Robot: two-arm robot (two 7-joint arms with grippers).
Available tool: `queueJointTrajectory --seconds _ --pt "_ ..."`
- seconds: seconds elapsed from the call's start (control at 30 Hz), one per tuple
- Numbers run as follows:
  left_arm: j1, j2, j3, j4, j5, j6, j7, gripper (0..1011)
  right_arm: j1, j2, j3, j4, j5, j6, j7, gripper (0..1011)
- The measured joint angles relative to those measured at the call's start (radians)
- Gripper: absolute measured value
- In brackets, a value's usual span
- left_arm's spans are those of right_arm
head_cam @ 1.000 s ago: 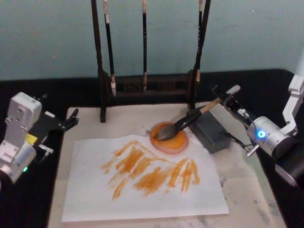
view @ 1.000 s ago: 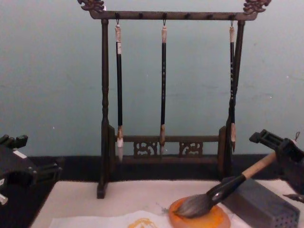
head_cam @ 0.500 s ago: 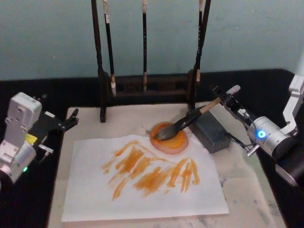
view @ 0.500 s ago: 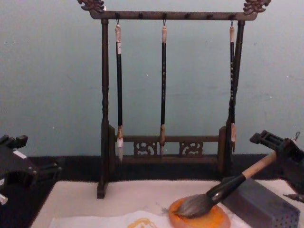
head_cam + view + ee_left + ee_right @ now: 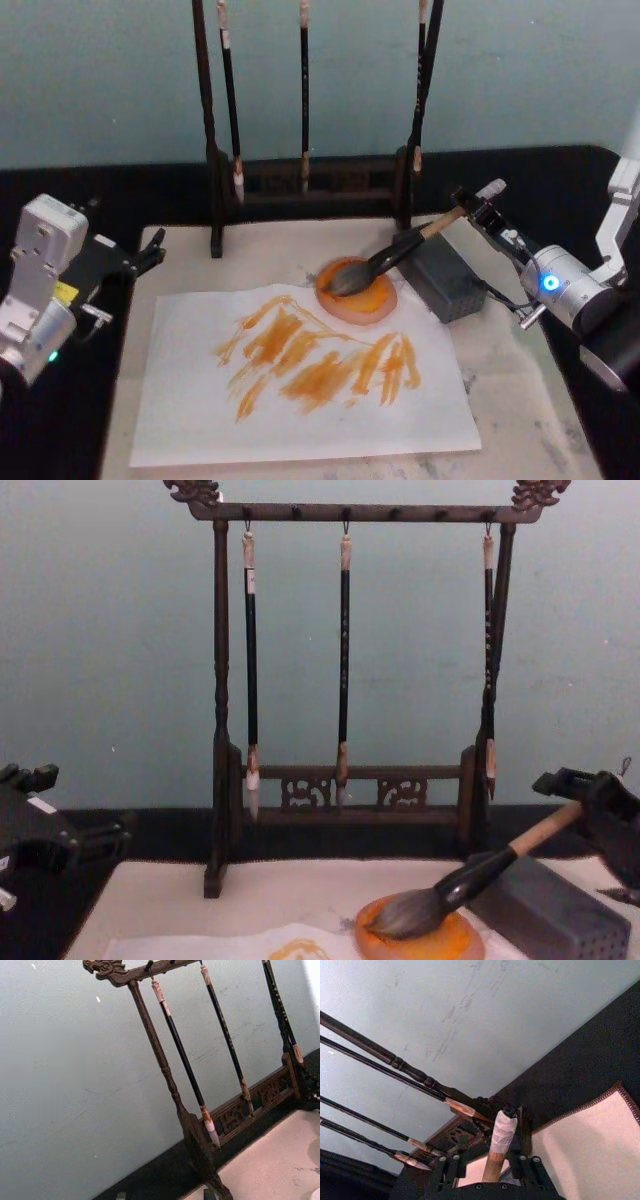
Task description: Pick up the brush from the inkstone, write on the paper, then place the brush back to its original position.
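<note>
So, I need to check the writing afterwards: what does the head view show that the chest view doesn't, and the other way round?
Head view: the whole paper with its orange strokes, where the chest view catches just the far edge. Chest view: the rack's top bar with carved ends, from which three thin brushes hang. Both: the brush, bristles on the inkstone, handle over the grey block, the right claw closing around its end; the left claw parked open at the left.

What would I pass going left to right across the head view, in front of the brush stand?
left gripper → inkstone → grey block → right gripper. The paper and the brush overlap others, so they are left out.
</note>
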Motion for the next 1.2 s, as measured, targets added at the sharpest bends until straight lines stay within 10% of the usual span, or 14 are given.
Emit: queueJointTrajectory --seconds 0.37,1.2 --pt "0.0 0.0 0.0 0.0 0.0 0.0 0.0 1001 0.0 0.0 0.0 -0.001 0.0 0.001 0.0 173" --pt "0.0 0.0 0.0 0.0 0.0 0.0 0.0 1001 -0.005 0.008 -0.007 -0.027 0.017 -0.016 0.001 160"
